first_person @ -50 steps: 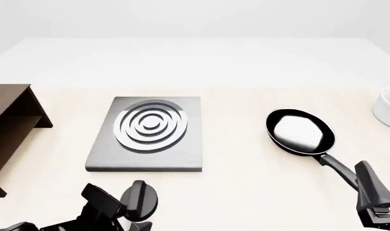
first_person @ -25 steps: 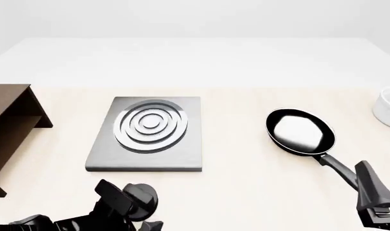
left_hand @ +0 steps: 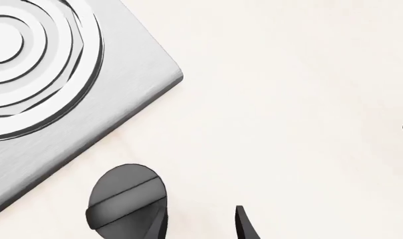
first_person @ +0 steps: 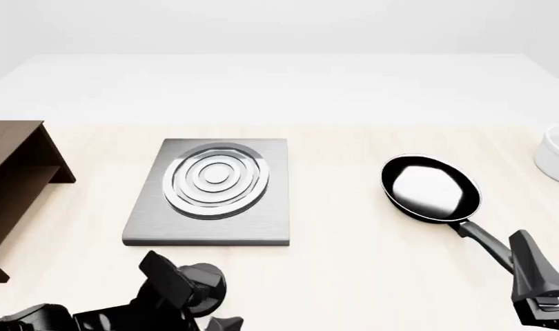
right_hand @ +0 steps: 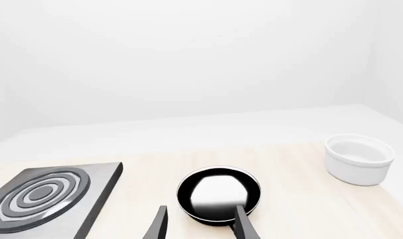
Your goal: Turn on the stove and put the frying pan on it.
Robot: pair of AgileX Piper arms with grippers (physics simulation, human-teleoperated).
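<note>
A: Over the last second our left gripper has slid along the near edge toward the knob, then settled; in the last half second it has barely shifted.

B: Fingers? In the left wrist view we see two tips apart, one overlapping the knob's rim, the other off to the side on bare table. Not around it now.

A: So the knob isn't bracketed. We judge the turn-on step done; the gripper can leave it.

B: Stove unmoved, left of the table's middle. Frying pan unmoved, toward the right edge, well apart from the stove.

A: Right gripper hasn't budged; fingers spread, aimed at the pan, handle between them but not clamped.

B: White bowl at the right edge, shelf at the left.
</note>
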